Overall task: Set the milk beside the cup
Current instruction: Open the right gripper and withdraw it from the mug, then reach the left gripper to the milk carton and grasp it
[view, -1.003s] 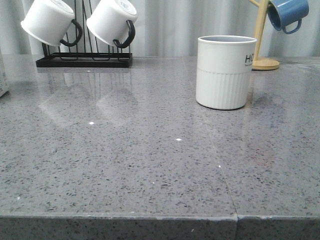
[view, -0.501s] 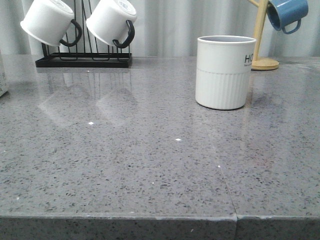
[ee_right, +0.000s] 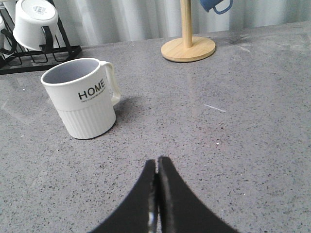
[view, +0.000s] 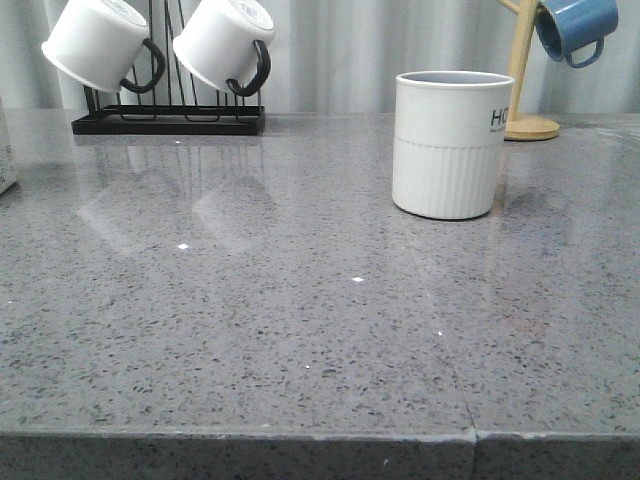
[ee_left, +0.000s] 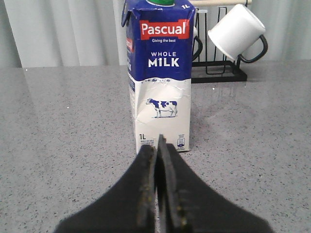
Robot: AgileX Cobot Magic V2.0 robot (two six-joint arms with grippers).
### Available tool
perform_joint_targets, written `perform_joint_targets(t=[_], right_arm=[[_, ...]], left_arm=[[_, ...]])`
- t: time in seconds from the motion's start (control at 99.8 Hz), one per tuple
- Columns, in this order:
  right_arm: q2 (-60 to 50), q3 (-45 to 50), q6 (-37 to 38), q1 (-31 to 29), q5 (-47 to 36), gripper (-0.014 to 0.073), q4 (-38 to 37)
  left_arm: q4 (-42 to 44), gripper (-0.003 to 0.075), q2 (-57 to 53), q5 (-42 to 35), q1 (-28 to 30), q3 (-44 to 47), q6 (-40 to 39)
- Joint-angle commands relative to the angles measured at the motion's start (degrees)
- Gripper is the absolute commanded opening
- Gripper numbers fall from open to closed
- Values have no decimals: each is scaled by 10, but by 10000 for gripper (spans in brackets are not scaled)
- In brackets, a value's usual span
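Note:
The milk [ee_left: 160, 73], a white carton with a blue top, stands upright on the grey table just beyond my left gripper [ee_left: 159, 143], which is shut and empty. Only a sliver of the milk [view: 6, 160] shows at the far left edge of the front view. The cup [view: 445, 145], white with a ribbed lower half, stands at the middle right. In the right wrist view the cup [ee_right: 87, 99] reads "HOME" and shows a white handle. My right gripper [ee_right: 157, 160] is shut and empty, well short of the cup. Neither gripper shows in the front view.
A black rack [view: 165, 120] with two white mugs [view: 95, 42] stands at the back left, close behind the milk. A wooden stand [view: 520, 70] with a blue mug [view: 575, 25] is at the back right, behind the cup. The grey speckled table [view: 300, 300] stretches between milk and cup.

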Motion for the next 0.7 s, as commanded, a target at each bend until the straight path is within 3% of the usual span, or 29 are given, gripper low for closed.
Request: perform_joint_targets(t=[0.0, 0.06, 0.11, 0.16, 0.241, 0.251, 0.301, 0.341, 0.371, 0.501, 0.692], right_arm=[[6, -14, -7, 0, -43, -67, -2], [6, -14, -7, 0, -43, -67, -2], [6, -14, -7, 0, -43, -67, -2], [6, -14, -7, 0, -43, -67, -2], [6, -14, -7, 0, -43, -67, -2], [6, -14, -7, 0, -43, -67, -2], [6, -14, -7, 0, -43, -67, -2], [6, -14, -7, 0, -43, -67, -2], [6, -14, -7, 0, -43, -67, -2], [6, -14, -7, 0, -43, -67, -2], [6, -14, -7, 0, -43, -67, -2]], left_arm=[[16, -17, 61, -29, 0, -53, -6], [28, 15, 92, -33, 0, -72, -6], [29, 85, 118, -41, 0, -85, -6], [29, 193, 143, -54, 0, -93, -6], [28, 464, 182, -106, 0, -95, -6], [28, 464, 185, -106, 0, -95, -6], [28, 620, 212, -142, 0, -95, -6], [28, 703, 231, -166, 0, -95, -6], [28, 718, 244, -182, 0, -95, -6], [9, 643, 296, -263, 0, -95, -6], [-34, 642, 371, -335, -1, -99, -6]])
